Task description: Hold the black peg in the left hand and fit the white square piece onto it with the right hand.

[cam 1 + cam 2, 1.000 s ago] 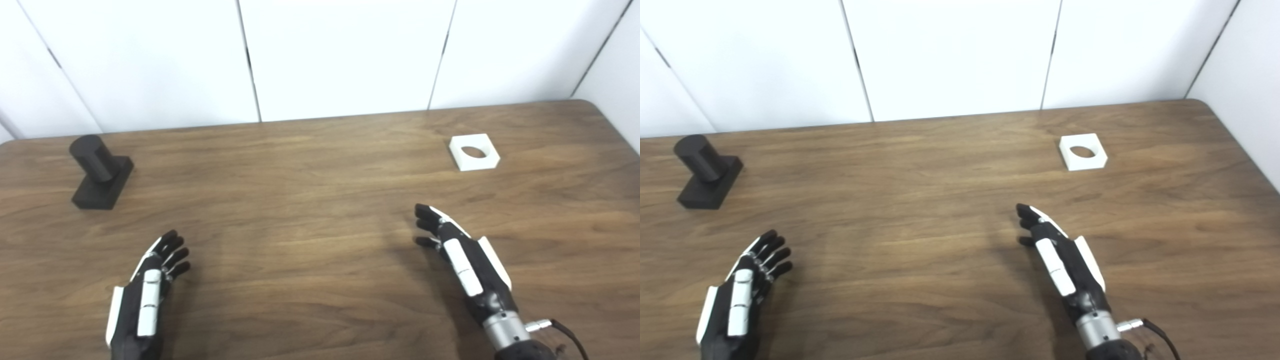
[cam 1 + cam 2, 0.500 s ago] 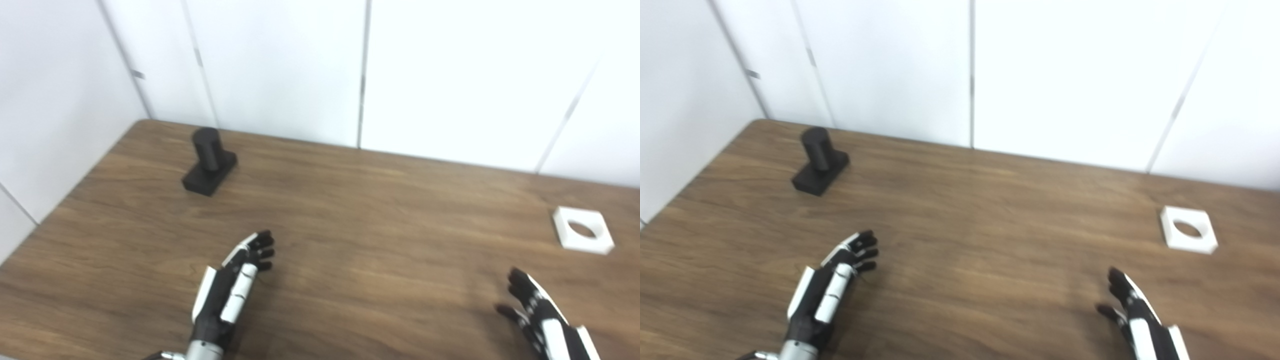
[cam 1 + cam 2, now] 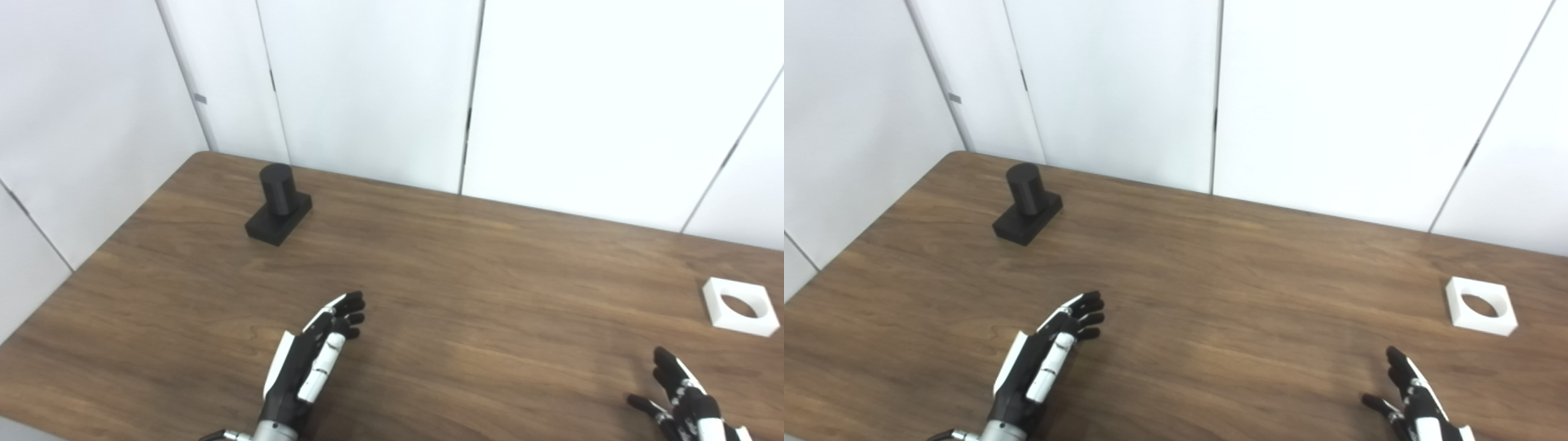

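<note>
Black peg [image 3: 278, 204] upright on its base, table [image 3: 465, 294] far-L, ~11 o'clock of our L hand [image 3: 312, 364], well apart | white square piece [image 3: 739, 306] flat, ~1 o'clock of our R hand [image 3: 1415, 401] | both hands empty, fingers spread, nr front edge.

Black jointed left hand [image 3: 312, 362] with white back plates, silver metal wrist cuff [image 3: 269, 433]; right hand [image 3: 1415, 401] matching black-and-white.

A bare lab test bay: wooden table [image 3: 465, 282] boxed in by white wall panels [image 3: 367, 86].
</note>
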